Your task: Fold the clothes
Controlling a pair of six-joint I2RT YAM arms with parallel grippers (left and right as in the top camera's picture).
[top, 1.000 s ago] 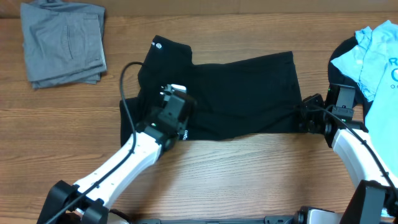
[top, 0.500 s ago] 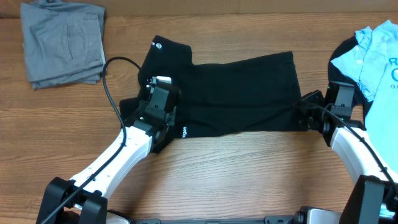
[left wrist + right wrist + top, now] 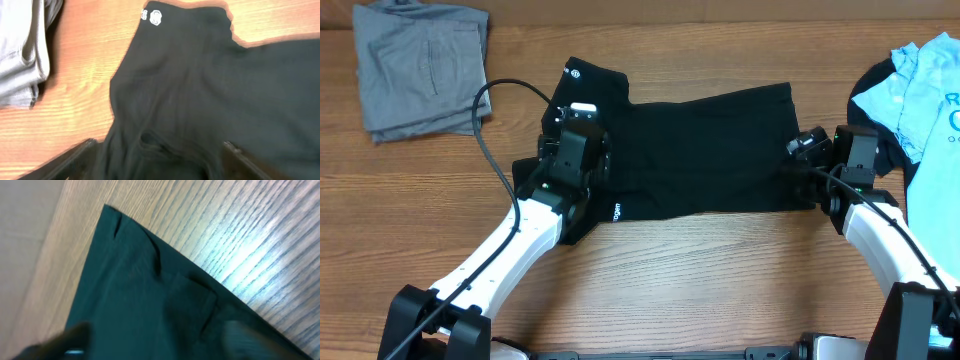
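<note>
Where the wooden table [image 3: 720,270] is widest, the black garment [image 3: 710,150] lies spread out near the middle, wider than it is tall and mostly flat. Its fabric is plain, soft and matte. A flap rises at the upper left corner and carries a small round white logo [image 3: 156,17] near its top edge. Another tiny white mark [image 3: 616,211] sits at the lower hem, just beside the left arm. The top edge steps down from that flap and runs to the right, and the right edge ends close to the right arm.

The left gripper [image 3: 159,144] is over the left part of the garment. Its fingers are spread wide apart, and black cloth fills the space between them. A small ridge of bunched fabric shows there, with soft creases running up toward the logo. Whether the fingertips touch the cloth cannot be told.

The right gripper [image 3: 156,330] is at the garment's right edge, and its blurred fingers are also spread apart. Below it, a corner of the black cloth lies on the wood, with a few short creases and one folded-over layer.

A folded grey garment [image 3: 420,70] rests at the far left corner of the table, well apart from the black one. A light-blue tee [image 3: 920,90] lies at the far right. A black cable [image 3: 485,120] loops above the left arm.
</note>
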